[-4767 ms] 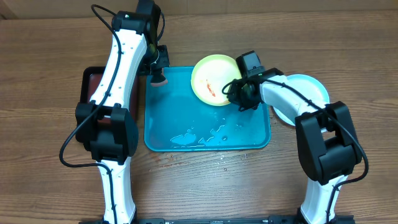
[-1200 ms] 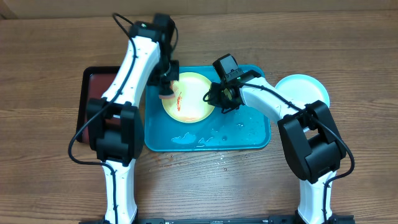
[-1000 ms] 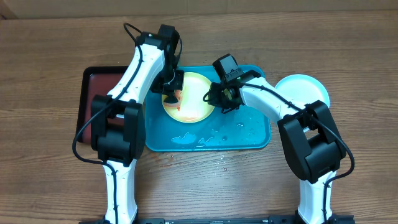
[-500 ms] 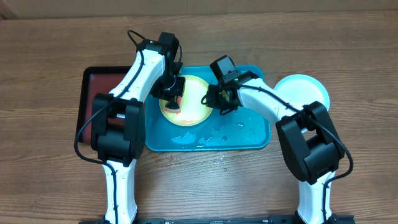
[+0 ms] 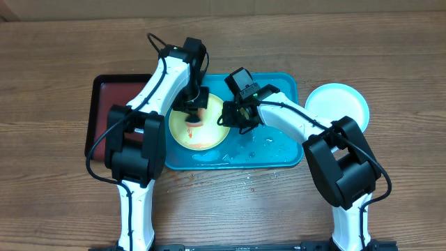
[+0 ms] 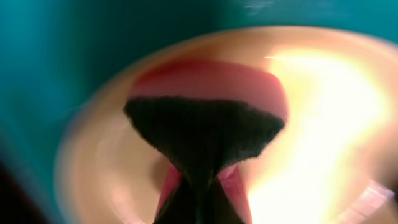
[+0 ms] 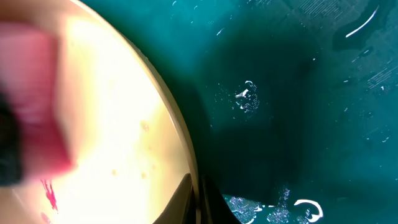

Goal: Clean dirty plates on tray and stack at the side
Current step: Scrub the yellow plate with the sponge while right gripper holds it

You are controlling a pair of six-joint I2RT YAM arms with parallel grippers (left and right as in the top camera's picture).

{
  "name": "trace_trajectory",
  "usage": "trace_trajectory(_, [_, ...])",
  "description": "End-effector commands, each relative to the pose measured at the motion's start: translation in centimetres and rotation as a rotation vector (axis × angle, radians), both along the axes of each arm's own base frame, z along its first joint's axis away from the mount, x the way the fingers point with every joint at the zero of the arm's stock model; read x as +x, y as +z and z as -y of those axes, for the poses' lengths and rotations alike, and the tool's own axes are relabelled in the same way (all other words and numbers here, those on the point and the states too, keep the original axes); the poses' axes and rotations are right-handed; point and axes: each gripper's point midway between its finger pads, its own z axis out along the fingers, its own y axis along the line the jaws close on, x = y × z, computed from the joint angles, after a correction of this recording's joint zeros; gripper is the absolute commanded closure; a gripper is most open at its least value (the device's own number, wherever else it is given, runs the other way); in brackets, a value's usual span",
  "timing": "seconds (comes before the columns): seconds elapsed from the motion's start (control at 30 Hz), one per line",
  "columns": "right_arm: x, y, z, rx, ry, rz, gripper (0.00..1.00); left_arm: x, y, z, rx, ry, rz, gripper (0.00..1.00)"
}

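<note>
Your left gripper (image 5: 193,110) clamps a pink sponge with dark scouring face (image 6: 205,124), pressed onto the round yellow-green plastic plate (image 5: 202,137) in the turquoise rectangular plastic tray (image 5: 279,150). Your right gripper (image 5: 233,117) pinches the plate's right rim.

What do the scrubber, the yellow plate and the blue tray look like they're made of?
The scrubber seems to be a sponge: pink foam with a dark, fibrous, matte scouring face. The yellow plate is likely smooth plastic, since it is glossy and throws bright glare. The blue tray is probably moulded plastic with a slick finish, as water beads into droplets on it.
</note>
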Motion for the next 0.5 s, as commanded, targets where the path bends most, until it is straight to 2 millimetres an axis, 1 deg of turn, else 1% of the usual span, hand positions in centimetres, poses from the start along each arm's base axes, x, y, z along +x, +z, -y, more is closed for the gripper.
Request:
trace_trajectory(0.0, [-0.6, -1.2, 0.4, -0.027, 0.008, -0.022, 0.96, 0.6, 0.6, -5.2, 0.295, 0.270, 0.098, 0.96])
trace_trajectory(0.1, [-0.5, -1.2, 0.5, -0.032, 0.005, -0.018, 0.96, 0.0, 0.6, -5.0, 0.289, 0.262, 0.071, 0.96])
trace_trajectory(0.17, [-0.5, -1.2, 0.5, -0.031, 0.005, -0.018, 0.96, -0.7, 0.3, -4.0, 0.237, 0.200, 0.024, 0.96])
trace_trajectory(0.23, [-0.4, -1.2, 0.5, -0.029, 0.004, -0.017, 0.96, -1.4, 0.0, -2.2, 0.137, 0.092, -0.034, 0.96])
trace_trajectory(0.37, [-0.2, -0.9, 0.3, 0.018, 0.002, -0.033, 0.96, -3.2, 0.0, 2.9, -0.148, -0.140, -0.132, 0.96])
trace_trajectory(0.43, [0.1, -0.7, 0.3, 0.054, -0.002, -0.043, 0.96, -4.0, 0.3, 4.5, -0.235, -0.206, -0.160, 0.96])
trace_trajectory(0.47, [0.3, -0.6, 0.5, 0.072, -0.007, -0.049, 0.96, -4.4, 0.4, 4.9, -0.249, -0.228, -0.171, 0.96])
